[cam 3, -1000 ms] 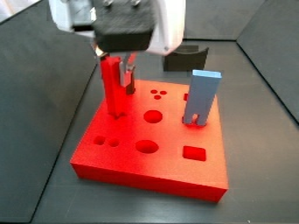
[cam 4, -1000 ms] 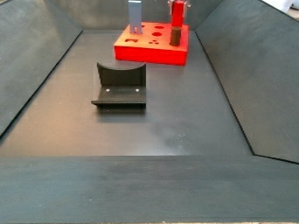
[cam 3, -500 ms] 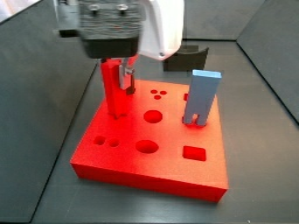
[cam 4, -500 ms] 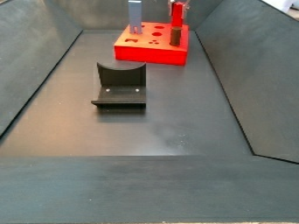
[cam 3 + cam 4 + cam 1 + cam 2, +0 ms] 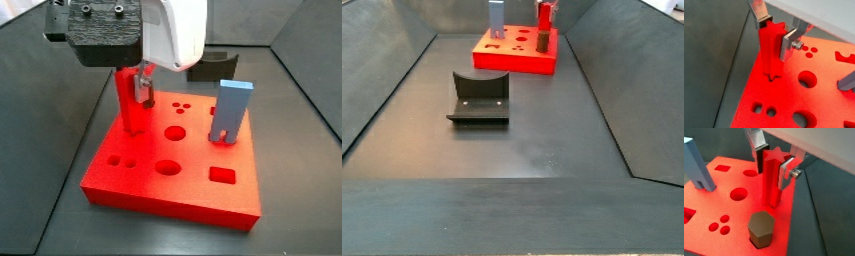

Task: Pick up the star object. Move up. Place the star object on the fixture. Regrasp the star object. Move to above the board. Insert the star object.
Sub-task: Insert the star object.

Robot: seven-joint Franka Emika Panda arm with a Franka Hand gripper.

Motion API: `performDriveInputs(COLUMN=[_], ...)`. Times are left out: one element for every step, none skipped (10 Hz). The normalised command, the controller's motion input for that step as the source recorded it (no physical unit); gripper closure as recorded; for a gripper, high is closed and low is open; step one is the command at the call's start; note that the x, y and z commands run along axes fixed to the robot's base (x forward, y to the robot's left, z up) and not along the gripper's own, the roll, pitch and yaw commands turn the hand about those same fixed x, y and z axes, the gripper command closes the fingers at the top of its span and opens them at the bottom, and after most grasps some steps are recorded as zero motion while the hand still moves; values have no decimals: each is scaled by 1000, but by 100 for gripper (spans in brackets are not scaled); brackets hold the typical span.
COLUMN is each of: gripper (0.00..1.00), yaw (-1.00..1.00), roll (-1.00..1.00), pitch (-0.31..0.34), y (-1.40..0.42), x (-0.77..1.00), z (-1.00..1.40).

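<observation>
Claw: my fingers flank the star's top; I cannot tell whether the pads grip or stand just off it.
Star: upright, foot not yet seated in its hole near the board edge, so insertion isn't done.
Fixture: bare, well apart from board.
Next: likely lower straight to avoid tilting.

Even bright light, soft low-resolution blur

Red star object, red board, blue post, silver pincer
</observation>
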Motion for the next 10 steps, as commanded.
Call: performDriveInputs(gripper=[100, 100, 100, 100, 100, 100, 100, 100, 100, 100], yaw=[0, 0, 0, 0, -3, -43, -49, -60, 0, 0], roll=[0, 23, 17, 53, 83, 114, 184, 274, 0, 0], pitch=[4, -34, 0, 0, -19, -29, -34, -126, 7, 0], y=[0, -63, -17, -23, -49, -91, -166, -229, 0, 0], x=[0, 0, 9, 60, 37, 46, 120, -14, 0, 0], z=[0, -160, -309, -417, -580, -646, -797, -706, 0, 0])
